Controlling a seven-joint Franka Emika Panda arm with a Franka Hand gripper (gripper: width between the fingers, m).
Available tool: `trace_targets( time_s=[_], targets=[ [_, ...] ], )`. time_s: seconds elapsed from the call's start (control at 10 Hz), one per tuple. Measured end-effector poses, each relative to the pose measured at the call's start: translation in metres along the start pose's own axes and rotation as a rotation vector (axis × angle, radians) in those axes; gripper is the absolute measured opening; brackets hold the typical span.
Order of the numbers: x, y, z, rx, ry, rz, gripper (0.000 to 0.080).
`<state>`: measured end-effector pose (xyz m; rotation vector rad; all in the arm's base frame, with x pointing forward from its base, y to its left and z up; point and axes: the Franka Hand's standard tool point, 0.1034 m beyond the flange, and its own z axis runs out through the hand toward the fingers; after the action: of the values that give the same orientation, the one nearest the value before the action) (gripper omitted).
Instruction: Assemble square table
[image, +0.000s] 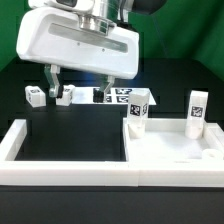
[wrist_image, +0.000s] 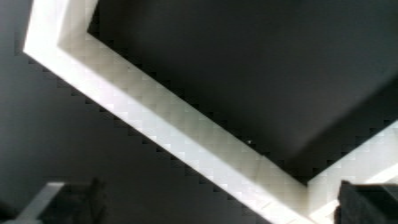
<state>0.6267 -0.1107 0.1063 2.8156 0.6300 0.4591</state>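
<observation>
The square table's white slab (image: 178, 152) lies flat at the exterior view's right, in the corner of the border wall. Two white tagged leg blocks (image: 137, 113) (image: 196, 113) stand upright at its far side. Two more leg blocks (image: 35, 96) (image: 67, 95) lie at the back left. My gripper (image: 78, 88) hangs open above the back of the table, left of the slab, with nothing between its fingers. In the wrist view the gripper (wrist_image: 217, 205) looks down on the black table, and its dark fingertips (wrist_image: 64, 200) show at the corners.
A long white border wall (image: 60, 168) runs along the front and the left side. It crosses the wrist view as a slanted white band (wrist_image: 160, 105). The marker board (image: 116, 95) lies at the back, behind the gripper.
</observation>
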Motion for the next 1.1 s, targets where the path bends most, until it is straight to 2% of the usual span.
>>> trace_targets(
  time_s=[0.2, 0.3, 0.4, 0.5, 0.6, 0.7, 0.9, 1.0, 1.1],
  targets=[
    [-0.002, 0.002, 0.000, 0.004, -0.001, 0.109, 0.0649],
    [-0.015, 0.016, 0.002, 0.026, -0.031, 0.234, 0.0649],
    [-0.040, 0.017, 0.003, 0.040, -0.052, 0.351, 0.0649],
    [-0.071, 0.004, -0.008, 0.137, -0.183, 0.468, 0.0649],
    [-0.079, 0.006, -0.022, 0.178, -0.247, 0.547, 0.0649],
    [-0.079, 0.008, -0.021, 0.165, -0.236, 0.575, 0.0649],
    [-0.080, 0.004, -0.020, 0.181, -0.258, 0.565, 0.0649],
    [-0.080, 0.004, -0.020, 0.181, -0.258, 0.564, 0.0649],
    [-0.086, -0.004, -0.021, 0.219, -0.318, 0.567, 0.0649]
  ],
)
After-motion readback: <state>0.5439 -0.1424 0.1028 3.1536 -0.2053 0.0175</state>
